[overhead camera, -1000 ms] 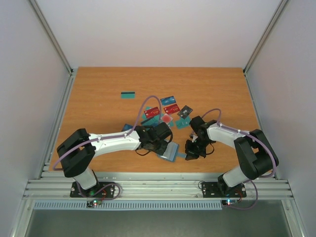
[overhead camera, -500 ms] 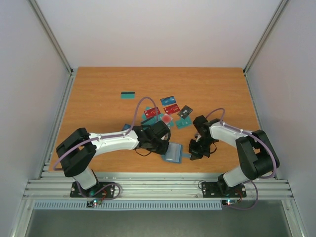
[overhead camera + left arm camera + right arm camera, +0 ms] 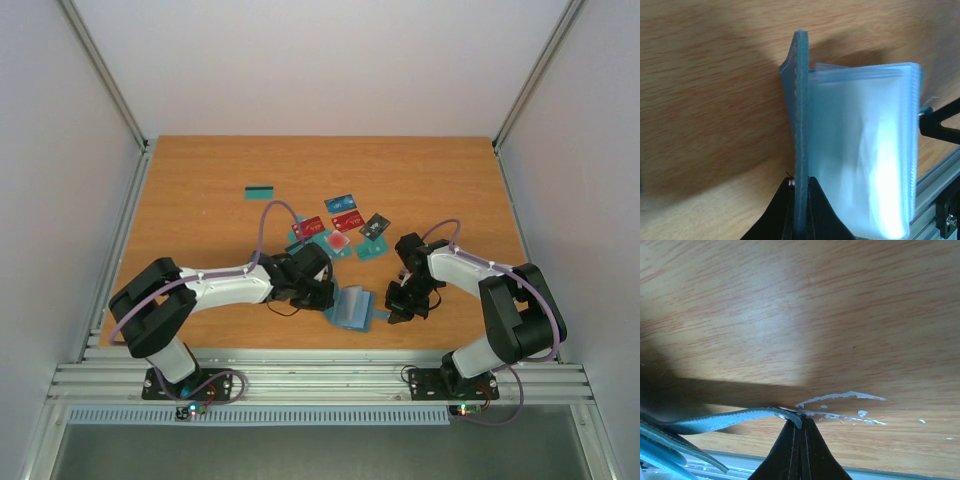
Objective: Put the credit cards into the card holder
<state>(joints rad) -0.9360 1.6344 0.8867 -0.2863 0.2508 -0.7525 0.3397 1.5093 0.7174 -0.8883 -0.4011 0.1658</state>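
Observation:
The card holder [image 3: 351, 308] lies open near the table's front edge, between both grippers. My left gripper [image 3: 328, 299] is shut on its teal cover [image 3: 801, 110], which stands on edge in the left wrist view, with clear sleeves [image 3: 865, 150] fanned to the right. My right gripper [image 3: 392, 312] is shut on the tip of the holder's thin teal flap [image 3: 730, 420], low over the wood. The credit cards lie farther back: a teal one [image 3: 260, 192] alone, and blue [image 3: 340, 203], red [image 3: 347, 220] and black [image 3: 375, 226] ones in a cluster.
The metal rail [image 3: 320, 375] of the table's near edge runs just in front of the holder. White scratch marks [image 3: 845, 397] show on the wood under the right gripper. Grey walls [image 3: 60, 200] enclose the table on the sides and back.
The grippers have drawn slightly apart, the left one staying about in place and the right one moving to the right. The card holder between them has spread wider open.

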